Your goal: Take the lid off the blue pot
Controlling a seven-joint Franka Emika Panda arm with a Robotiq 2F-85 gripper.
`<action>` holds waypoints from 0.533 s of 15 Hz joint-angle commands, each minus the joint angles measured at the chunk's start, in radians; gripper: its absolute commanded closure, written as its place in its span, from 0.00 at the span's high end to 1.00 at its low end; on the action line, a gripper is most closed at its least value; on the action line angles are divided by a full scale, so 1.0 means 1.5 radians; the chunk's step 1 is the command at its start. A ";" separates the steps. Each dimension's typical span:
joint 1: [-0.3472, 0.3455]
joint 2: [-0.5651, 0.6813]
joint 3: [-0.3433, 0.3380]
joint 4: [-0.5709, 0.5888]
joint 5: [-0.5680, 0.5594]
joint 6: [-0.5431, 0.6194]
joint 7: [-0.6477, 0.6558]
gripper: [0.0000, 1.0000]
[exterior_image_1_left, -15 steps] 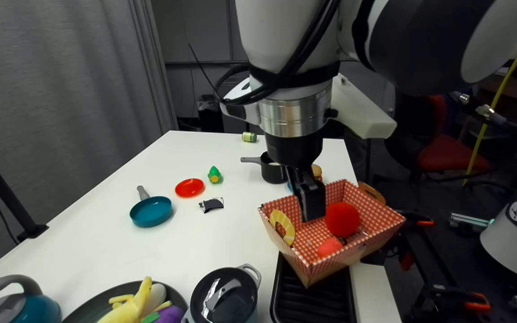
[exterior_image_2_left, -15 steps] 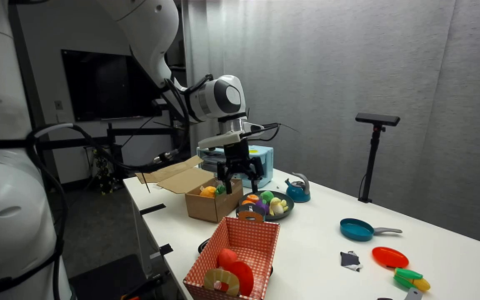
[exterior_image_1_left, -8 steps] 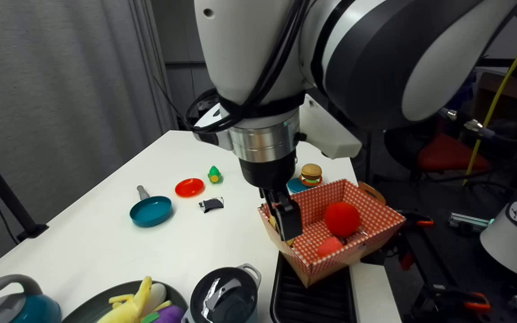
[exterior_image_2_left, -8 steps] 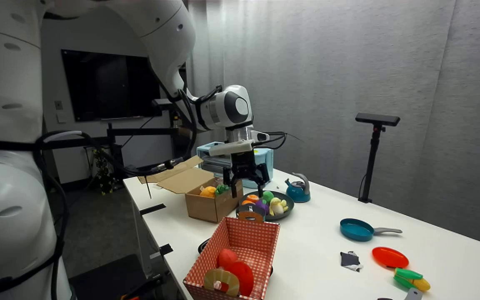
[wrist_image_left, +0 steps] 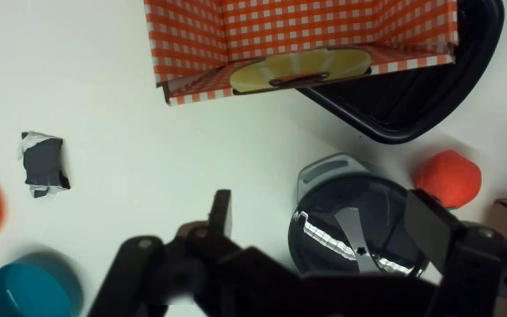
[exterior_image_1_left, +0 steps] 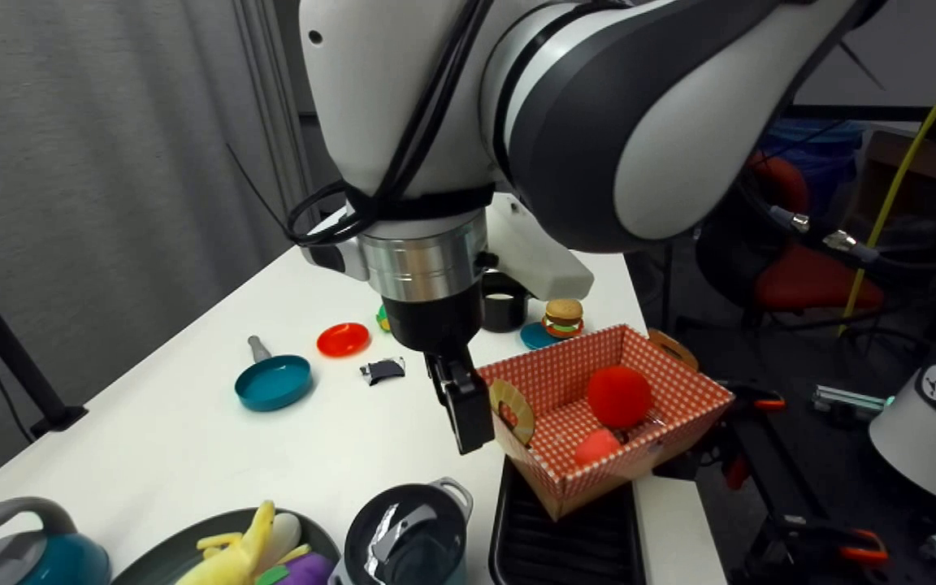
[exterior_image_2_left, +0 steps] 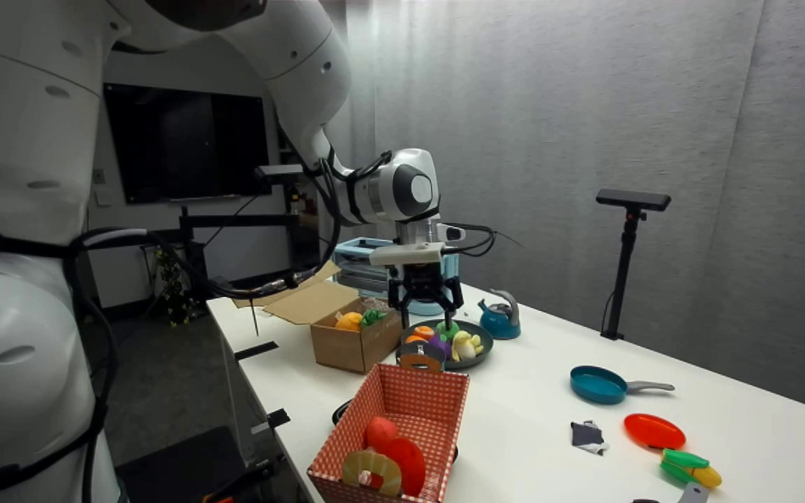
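Observation:
The blue pot (exterior_image_1_left: 457, 570) stands at the near edge of an exterior view, with a grey side handle that also shows in the wrist view (wrist_image_left: 324, 171). Its dark, glassy lid (exterior_image_1_left: 403, 540) sits on top, with a grey strap-like grip across the middle. The lid also shows in the wrist view (wrist_image_left: 337, 233), partly hidden by the gripper. My gripper (exterior_image_1_left: 468, 443) is open and empty, above the table near the pot. In the wrist view its right finger overlaps the lid's edge and its left finger is over bare table (wrist_image_left: 321, 196). The basket hides much of the pot in an exterior view.
A red-checked basket (exterior_image_1_left: 671, 398) with red items stands beside the pot, partly over a black ridged tray (exterior_image_1_left: 569, 540). A dark pan (exterior_image_1_left: 155, 556) of toy food and a kettle (exterior_image_1_left: 74, 559) lie on the other side. A red fruit (wrist_image_left: 449, 179) is close to the pot.
My gripper has moved down and away from over the basket toward the pot, staying open. The pot, the lid and the other objects have not moved.

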 commanded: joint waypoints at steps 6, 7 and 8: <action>-0.001 0.000 -0.004 0.006 0.083 -0.018 -0.045 1.00; -0.001 0.000 -0.004 0.006 0.083 -0.018 -0.045 1.00; -0.001 0.000 -0.004 0.006 0.083 -0.019 -0.045 1.00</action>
